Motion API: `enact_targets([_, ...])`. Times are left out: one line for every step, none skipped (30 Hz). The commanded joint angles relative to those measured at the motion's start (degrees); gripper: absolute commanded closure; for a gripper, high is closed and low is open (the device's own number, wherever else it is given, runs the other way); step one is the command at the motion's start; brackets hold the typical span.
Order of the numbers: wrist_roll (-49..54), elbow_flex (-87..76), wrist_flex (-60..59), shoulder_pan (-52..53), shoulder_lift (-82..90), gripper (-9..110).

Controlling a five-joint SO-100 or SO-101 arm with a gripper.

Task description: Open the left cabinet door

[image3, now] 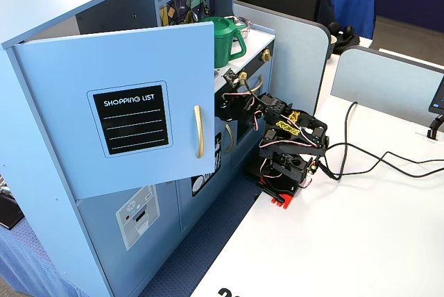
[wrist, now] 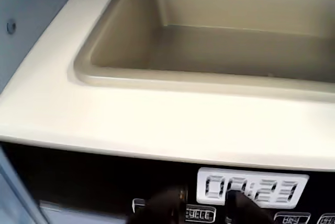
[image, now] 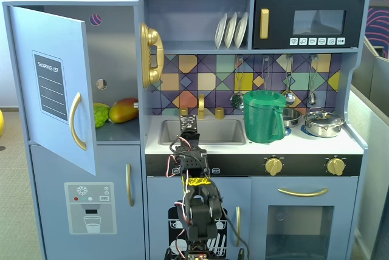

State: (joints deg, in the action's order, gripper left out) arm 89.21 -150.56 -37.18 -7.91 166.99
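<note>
1. Wrist view: the gripper [wrist: 204, 205] is seen only as two dark fingertips [wrist: 246, 208] at the bottom edge, with a narrow gap between them and nothing held. Whether it is spread or pressed together cannot be told for sure.
2. The fingertips are placed in front of a black control panel [wrist: 94, 177], right by a small clock display [wrist: 254, 187].
3. Above the panel, a cream countertop [wrist: 157, 124] and a beige sink [wrist: 220, 46] are shown.
4. In a fixed view, the arm [image: 194, 199] is raised in front of the toy kitchen, with the gripper [image: 189, 127] held at the front edge of the sink [image: 213, 132], below a gold faucet [image: 201, 103].
5. The left cabinet door [image: 55, 84] is seen swung wide open, hinged at its left edge, with its chalkboard panel [image: 51, 87] and curved gold handle [image: 76, 121] facing outward.
6. Inside the opened cabinet, a mango [image: 123, 109] and a green fruit [image: 101, 114] are laid on the shelf.
7. A green pitcher [image: 264, 116] is set on the counter right of the sink, with a steel pot [image: 323, 123] further right.
8. In another fixed view, the open door [image3: 132, 116] is shown standing away from the arm [image3: 288, 144], well apart from the gripper [image3: 229, 78].
</note>
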Motion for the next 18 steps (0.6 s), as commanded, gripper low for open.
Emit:
enact_targets([-1.8, 1.5, -3.2, 1.6, 2.8, 101])
enact_targets([-2.1, 1.9, -4.4, 1.8, 3.1, 101])
enact_targets([-2.8, 2.2, -5.7, 1.8, 3.5, 101])
enact_targets([-3.3, 2.3, -7.5, 2.1, 4.0, 101])
enact_targets([-4.0, 2.2, -9.2, 2.5, 4.5, 101])
enact_targets([-4.9, 1.8, -11.1, 2.8, 4.9, 101])
enact_targets([-5.9, 1.4, -13.0, 3.3, 5.2, 101])
enact_targets([-6.7, 0.7, -14.9, 3.9, 5.5, 101])
enact_targets([-7.1, -0.3, -16.8, 4.5, 5.8, 101])
enact_targets([-6.9, -1.4, -19.2, 5.3, 6.0, 101])
enact_targets([-6.4, -2.8, -21.4, 6.1, 6.1, 101])
enact_targets([-6.5, -4.1, -23.4, 6.9, 6.3, 101])
enact_targets([-6.3, -5.5, -25.7, 7.4, 6.7, 101])
enact_targets([-5.7, -7.3, -28.0, 8.0, 7.5, 101])
enact_targets([-5.7, -9.3, -29.9, 8.3, 8.5, 101])
enact_targets([-6.1, -11.2, -31.3, 8.6, 9.5, 101])
enact_targets([-6.6, -12.7, -32.5, 8.8, 10.5, 101])
enact_targets([-6.9, -14.1, -33.1, 9.0, 11.4, 101])
